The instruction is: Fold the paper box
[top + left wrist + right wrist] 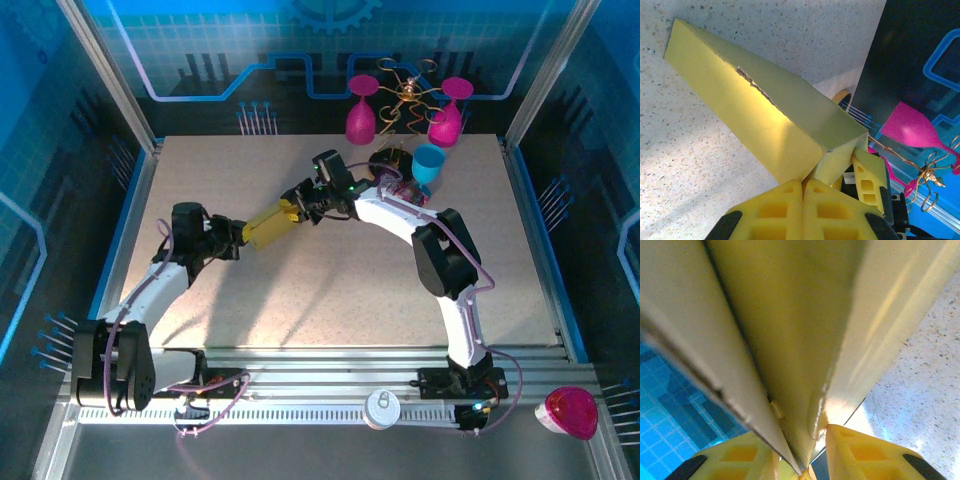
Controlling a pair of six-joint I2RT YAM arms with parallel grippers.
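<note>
Speckled tabletop [330,290] is noted under the yellow paper box [268,226], held mid-table between both arms: one end is clamped by the left gripper [238,238], the right gripper [297,207] is opening at the other.

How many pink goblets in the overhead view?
2 surely: left goblet and right goblet flank a gold ornament at the table's back. A pink thing at front right may be a third.

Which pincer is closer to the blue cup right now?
Right. The right pincer is opening at the paper box's end toward the blue cup. The left pincer grips the opposite end, farther from it.
</note>
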